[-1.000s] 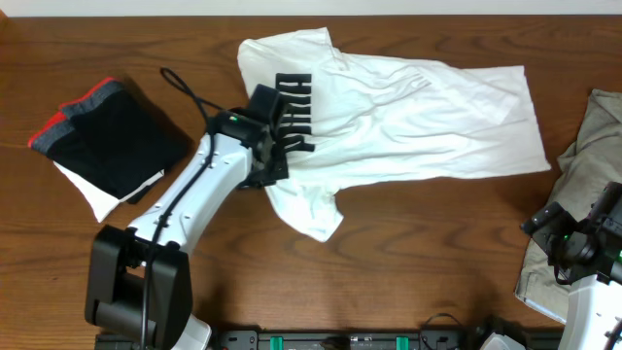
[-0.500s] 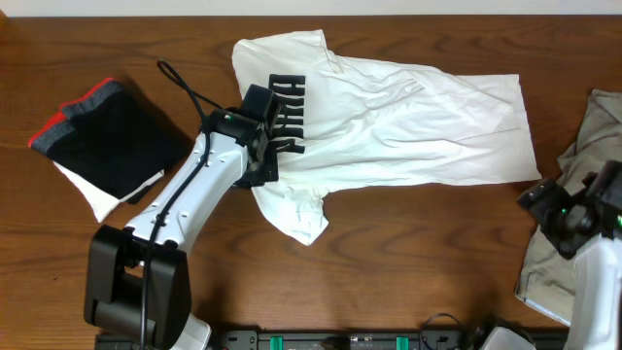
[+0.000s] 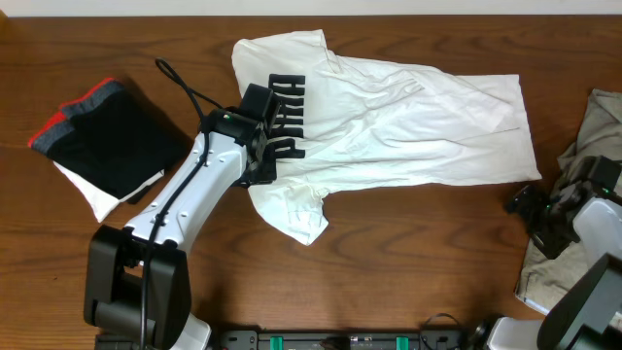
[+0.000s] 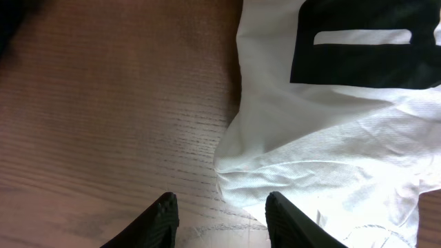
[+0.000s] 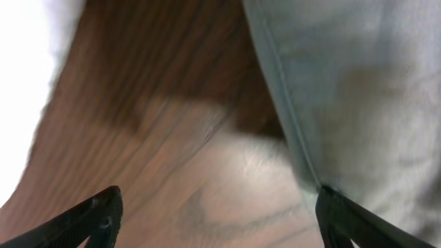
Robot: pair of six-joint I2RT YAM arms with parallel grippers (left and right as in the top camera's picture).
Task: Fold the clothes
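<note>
Since nothing on the T-shirt [image 3: 408,117] reads as a clean fold yet, you're at the very start IMO: it lies open & wrinkled across the far-centre of the table [image 3: 408,282], black lettering [image 3: 289,112] face up, so every fold is left to do. Nearest you, the front strip of wood btwn the two arm bases is bare, so there's good room to draw cloth toward you. Next out, a bunched sleeve [image 3: 296,209] flops your way from the shirt's left part; flatten it first. Just beyond it the L gripper [image 3: 264,160] sits at the shirt's left edge beside the lettering. The wrist view shows its fingers [image 4: 164,213] spread, w/ wood & the shirt's edge btwn them and nothing pinched. Over on the right, the R gripper [image 3: 527,206] is above bare wood, just off the shirt's near-right corner. Its fingers [image 5: 103,213] are spread wide & empty, w/ a grey garment [image 3: 593,136] just beside. On the left, a dark folded stack [image 3: 112,141] lies well apart from the shirt & looks done. Farthest back, the shirt's side runs near the table's far edge, so there's little room there; work toward you, & mind the cable [image 3: 185,87] by the L arm
</note>
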